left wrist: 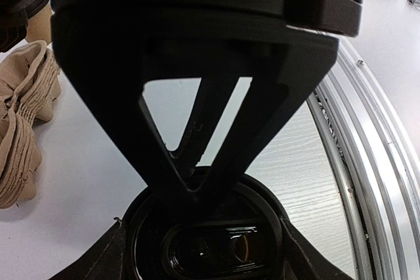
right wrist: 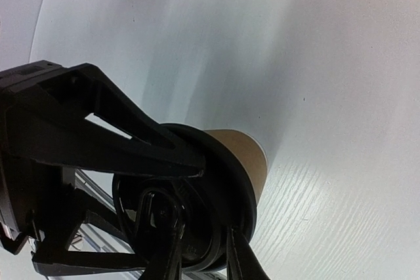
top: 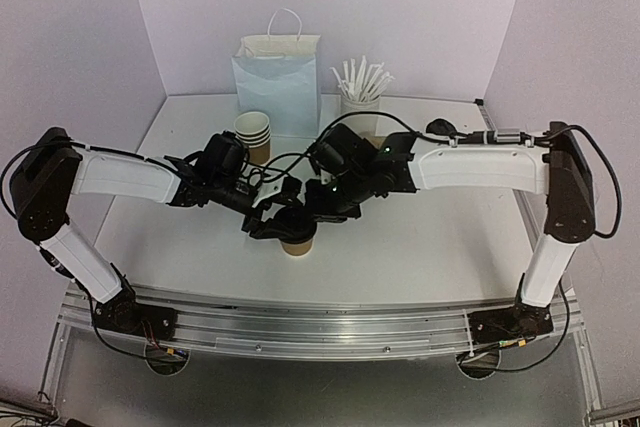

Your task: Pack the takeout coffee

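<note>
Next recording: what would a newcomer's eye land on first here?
Both arms meet at mid-table, the left claw and right claw crowding one brown paper cup with a black lid on its mouth. Behind them, near the back wall, stand a stack of paper cups, a light blue paper bag and a white cup of sticks.

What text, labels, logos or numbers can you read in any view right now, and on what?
None can be read.
The light blue paper bag, the stacked brown cups and the single brown cup show no print.
The black lid is too dark to show any moulded marks.
</note>
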